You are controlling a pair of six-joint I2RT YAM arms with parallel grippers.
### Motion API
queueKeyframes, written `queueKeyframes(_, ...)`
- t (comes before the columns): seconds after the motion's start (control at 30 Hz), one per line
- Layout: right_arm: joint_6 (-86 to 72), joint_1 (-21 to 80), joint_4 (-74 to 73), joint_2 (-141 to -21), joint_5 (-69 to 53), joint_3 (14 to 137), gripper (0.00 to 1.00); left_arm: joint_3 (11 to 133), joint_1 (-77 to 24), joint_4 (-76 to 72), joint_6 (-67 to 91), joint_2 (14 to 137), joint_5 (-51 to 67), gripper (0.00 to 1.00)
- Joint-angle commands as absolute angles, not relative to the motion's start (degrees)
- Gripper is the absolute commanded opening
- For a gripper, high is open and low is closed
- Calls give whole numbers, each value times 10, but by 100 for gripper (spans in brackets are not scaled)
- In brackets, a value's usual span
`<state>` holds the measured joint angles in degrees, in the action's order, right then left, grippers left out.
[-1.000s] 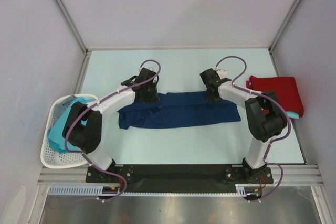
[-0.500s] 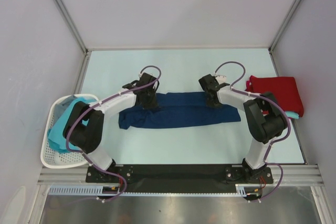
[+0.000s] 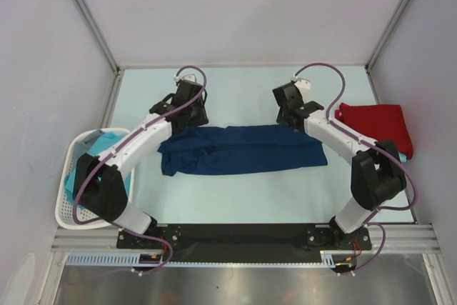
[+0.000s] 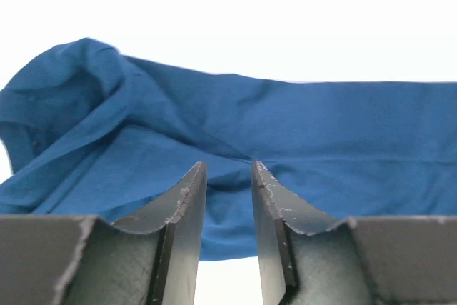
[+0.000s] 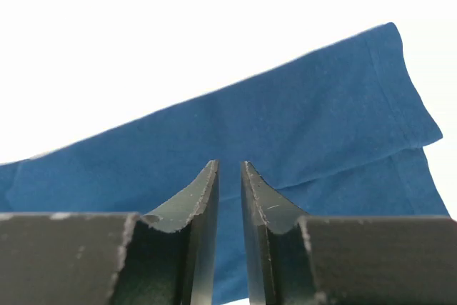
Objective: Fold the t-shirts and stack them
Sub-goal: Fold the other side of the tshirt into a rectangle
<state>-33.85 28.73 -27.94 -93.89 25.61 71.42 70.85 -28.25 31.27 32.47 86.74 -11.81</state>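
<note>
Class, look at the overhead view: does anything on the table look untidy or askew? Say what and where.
The navy t-shirt is bunched and rumpled at its left end, unlike its flat right end. A turquoise t-shirt lies heaped unfolded in the white basket.

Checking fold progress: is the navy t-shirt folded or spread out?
Folded lengthwise: the navy t-shirt lies as a long narrow band, with doubled layers visible at its end in the right wrist view.

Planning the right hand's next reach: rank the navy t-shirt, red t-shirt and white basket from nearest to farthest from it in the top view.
1. The navy t-shirt, mid-table, right beside the right hand.
2. The red t-shirt, at the table's right edge.
3. The white basket, far left.
</note>
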Motion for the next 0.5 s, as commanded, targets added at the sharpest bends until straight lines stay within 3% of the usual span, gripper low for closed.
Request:
queueKeyframes(0.0, -331, 291, -290, -934, 267, 708, 23, 692, -258, 332, 316, 902, -120, 36)
queueKeyframes(0.47, -335, 286, -283, -957, 259, 693, 23, 616, -231, 350, 334, 924, -127, 31)
